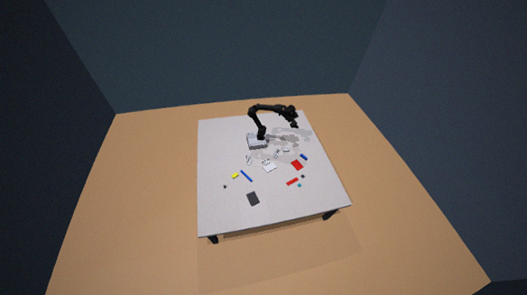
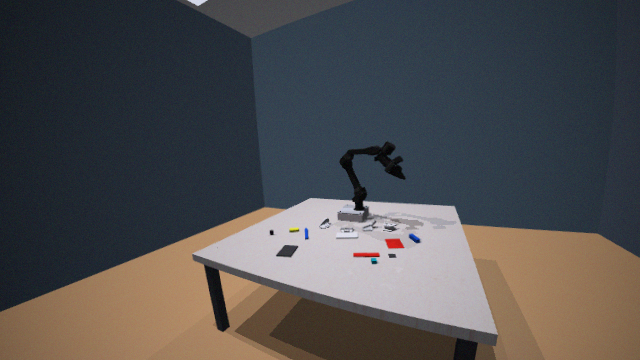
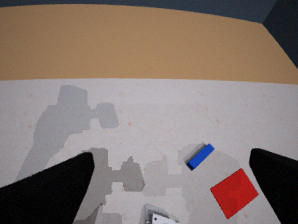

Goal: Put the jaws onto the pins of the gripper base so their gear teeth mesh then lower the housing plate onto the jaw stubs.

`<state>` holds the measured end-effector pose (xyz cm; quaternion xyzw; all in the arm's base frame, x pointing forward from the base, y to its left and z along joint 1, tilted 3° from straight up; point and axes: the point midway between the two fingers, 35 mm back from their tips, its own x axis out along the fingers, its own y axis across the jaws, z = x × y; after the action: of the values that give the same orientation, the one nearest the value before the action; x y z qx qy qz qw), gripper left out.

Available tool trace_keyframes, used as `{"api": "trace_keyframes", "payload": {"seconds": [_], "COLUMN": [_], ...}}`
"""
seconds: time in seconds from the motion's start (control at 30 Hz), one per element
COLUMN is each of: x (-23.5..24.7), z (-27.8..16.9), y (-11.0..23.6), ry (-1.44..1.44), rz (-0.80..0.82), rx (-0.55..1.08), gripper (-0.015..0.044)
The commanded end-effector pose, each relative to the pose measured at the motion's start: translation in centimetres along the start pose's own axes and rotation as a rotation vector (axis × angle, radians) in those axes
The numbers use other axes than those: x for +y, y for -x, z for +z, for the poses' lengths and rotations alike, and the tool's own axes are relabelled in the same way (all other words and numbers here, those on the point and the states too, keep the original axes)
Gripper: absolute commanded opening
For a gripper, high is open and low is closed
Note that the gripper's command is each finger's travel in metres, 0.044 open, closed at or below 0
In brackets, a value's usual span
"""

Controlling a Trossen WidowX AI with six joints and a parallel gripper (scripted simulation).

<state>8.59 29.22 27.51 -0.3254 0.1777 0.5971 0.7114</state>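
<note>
My gripper (image 1: 294, 125) (image 2: 403, 177) (image 3: 171, 159) is open and empty, high above the table's far right part. One light jaw-like part (image 1: 248, 160) (image 2: 325, 224) lies in front of the arm's base. Another (image 1: 276, 154) (image 2: 369, 227) lies farther right. A flat white block (image 1: 270, 168) (image 2: 347, 235) lies between and in front of them, with a small white piece (image 1: 266, 162) (image 2: 347, 230) at its back edge. Another white part (image 1: 286, 150) (image 2: 389, 227) lies right of the second jaw; a white part shows at the wrist view's bottom edge. Pins and teeth are too small to make out.
A red square (image 1: 297, 165) (image 2: 394, 243) (image 3: 234, 193) and a short blue block (image 1: 304, 157) (image 2: 414, 238) (image 3: 200, 157) lie on the right. A red bar (image 1: 291, 181) (image 2: 366, 255), a long blue bar (image 1: 246, 175), a yellow block (image 1: 235, 175) and a dark plate (image 1: 253, 198) lie nearer the front.
</note>
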Motion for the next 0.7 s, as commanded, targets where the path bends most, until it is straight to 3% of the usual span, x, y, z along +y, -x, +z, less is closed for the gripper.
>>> {"api": "trace_keyframes", "payload": {"seconds": [0.0,0.67], "x": [-0.4,-2.2], "z": [-1.8,-9.3], "y": [-1.2,-4.3], "ry": [0.072,0.403], "rz": [-0.003,0.066], "rx": [0.068,0.324], "gripper": [0.0440,0.0440]}}
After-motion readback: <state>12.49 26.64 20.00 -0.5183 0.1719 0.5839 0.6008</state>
